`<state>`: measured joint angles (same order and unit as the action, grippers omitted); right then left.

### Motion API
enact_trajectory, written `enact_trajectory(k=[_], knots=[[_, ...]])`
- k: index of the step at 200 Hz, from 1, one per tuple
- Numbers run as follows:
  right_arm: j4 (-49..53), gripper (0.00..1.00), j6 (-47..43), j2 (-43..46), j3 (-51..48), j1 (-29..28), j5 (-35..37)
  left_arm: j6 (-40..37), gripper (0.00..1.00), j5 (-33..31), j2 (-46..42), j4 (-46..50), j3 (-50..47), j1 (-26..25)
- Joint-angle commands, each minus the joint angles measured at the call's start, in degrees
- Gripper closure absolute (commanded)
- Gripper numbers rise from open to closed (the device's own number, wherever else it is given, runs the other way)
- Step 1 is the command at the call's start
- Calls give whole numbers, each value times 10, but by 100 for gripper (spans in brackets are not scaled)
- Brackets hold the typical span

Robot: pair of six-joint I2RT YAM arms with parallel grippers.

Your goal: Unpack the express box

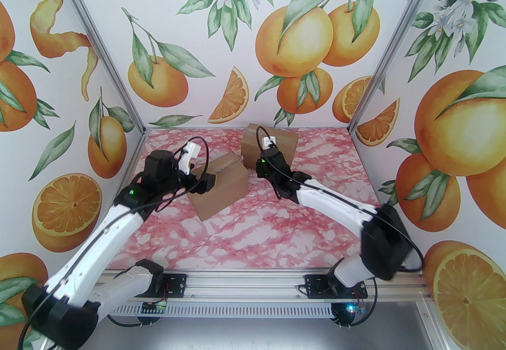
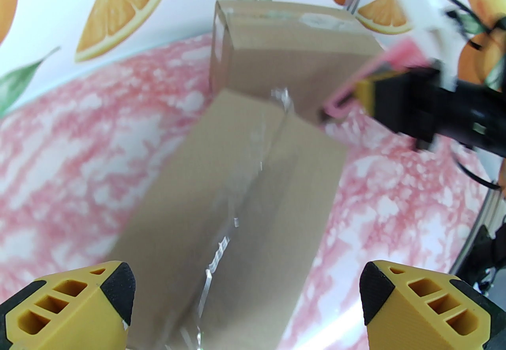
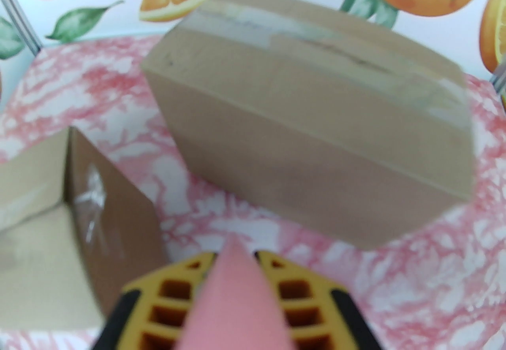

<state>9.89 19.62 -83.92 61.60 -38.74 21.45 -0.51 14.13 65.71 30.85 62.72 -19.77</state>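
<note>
1. Two brown cardboard boxes sit on the pink marbled desk in the overhead view. The near box is left of centre and turned at an angle. The far box sits behind it and a bit to the right, close to the back wall. The left arm reaches in over the near box's left end. The right arm comes in from the right toward where the boxes meet and covers part of the far box. Honestly can't judge either pincer from up here.
2. Left wrist view: the left pincer is spread wide and holding nothing, with the near box right below it. Clear tape runs down that box's top seam and looks crinkled and torn in spots. The far box is just past its far corner. The right pincer pokes in from the right, clamped on a pink tool. The tool's tip is low by the far box's front face, just beside the near box's far corner. Bit blurry there.
3. Right wrist view: the right pincer is squeezed narrow around the pink tool at the bottom edge. The far box is straight ahead, flaps down and taped shut. The near box's corner shows at lower left, with a strip of bare desk between the two boxes, so they're apart.
</note>
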Motion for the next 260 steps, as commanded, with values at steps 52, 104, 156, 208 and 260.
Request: enact_trajectory(k=[52, 104, 156, 208, 260], knots=[[90, 100, 39, 44, -70, -127, 53, -39, 4, 85, 131, 45, 66, 79], [12, 100, 44, -38, -23, -141, 1, -12, 6, 126, 109, 27, -9, 89], [59, 100, -14, -200, 182, -119, -9, 52, 7, 131, 22, 18, -105, 88], [17, 100, -86, -292, 303, -103, -57, 153, 9, 141, -83, 1, -177, 57], [-48, 100, -72, -304, 304, -45, -144, 184, 9, 123, -77, -16, -162, 2]])
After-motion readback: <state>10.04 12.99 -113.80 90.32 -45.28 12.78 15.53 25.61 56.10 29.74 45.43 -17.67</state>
